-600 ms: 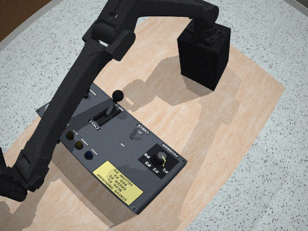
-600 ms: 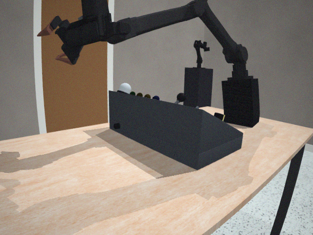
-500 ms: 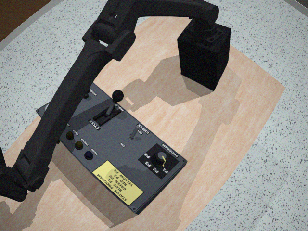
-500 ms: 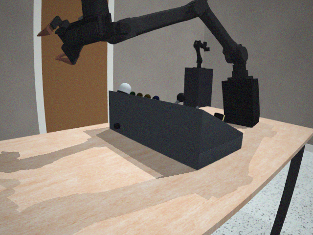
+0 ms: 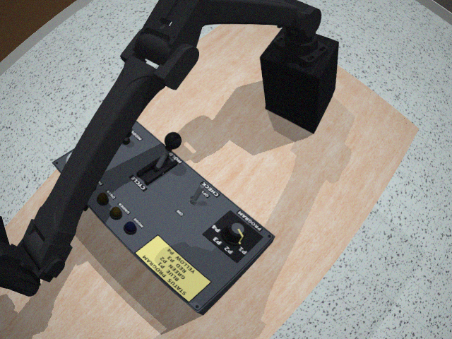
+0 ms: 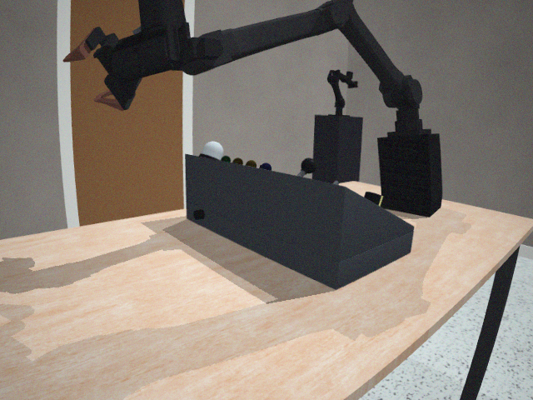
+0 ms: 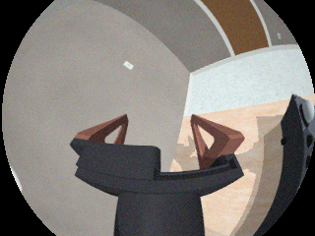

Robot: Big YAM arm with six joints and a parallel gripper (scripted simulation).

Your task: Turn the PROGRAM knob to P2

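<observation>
In top view only, PROGRAM knob (image 5: 233, 233) pts P1

The arm (image 5: 98, 153) is matte black along its whole length, made of long rounded links with thicker cylindrical joints (image 5: 171, 63) between them. It grows out of a black rectangular pedestal (image 6: 409, 176) with a stepped top. The claw (image 7: 157, 137) has a wide dark grey crossbar (image 7: 154, 169) on a thick round wrist. Its two fingers are reddish brown, triangular and hollow, each with an open window in the middle and a pointed tip. No cables, screws or printed markings can be made out.
</observation>
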